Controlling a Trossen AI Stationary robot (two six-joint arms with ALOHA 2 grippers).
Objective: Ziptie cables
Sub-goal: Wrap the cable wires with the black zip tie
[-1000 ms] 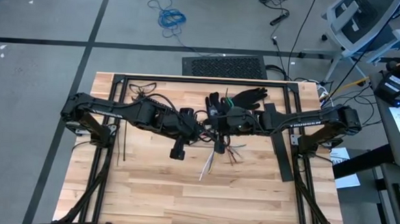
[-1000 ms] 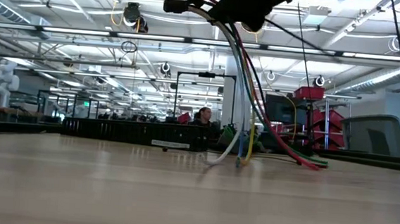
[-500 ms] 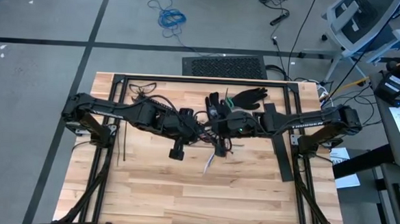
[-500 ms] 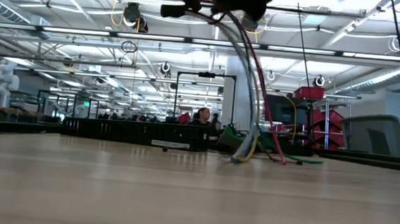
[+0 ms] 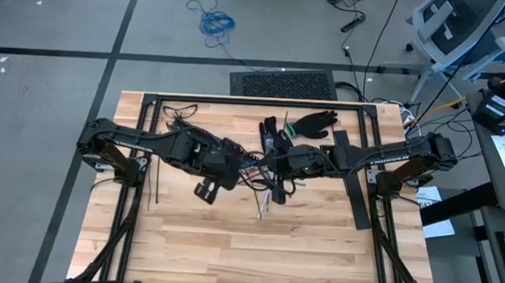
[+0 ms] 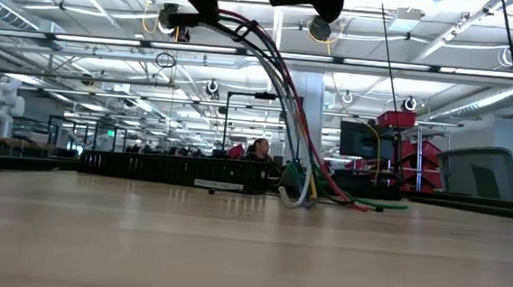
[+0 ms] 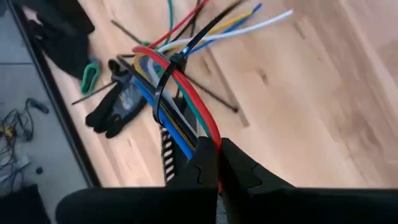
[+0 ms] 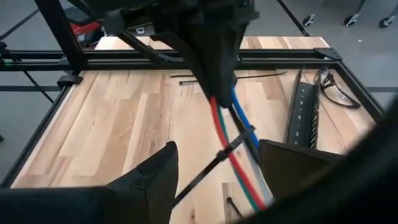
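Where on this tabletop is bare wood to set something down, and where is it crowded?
Bare: the whole near strip of the table, from below the cables' loose ends to the front edge. Crowded: the centre, where the left gripper holds the bundle and the right gripper stands open beside it, and the far edge with the black gloves.

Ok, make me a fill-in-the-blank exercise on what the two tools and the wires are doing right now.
1. The left tool is ____ on the wires.
2. A dark ziptie is looped ____ the wires.
3. The right tool is ____, its fingers on either side of the wires without gripping them.
4. In the low view the wires' free ends rest on the ____.

Missing words: shut; around; open; table
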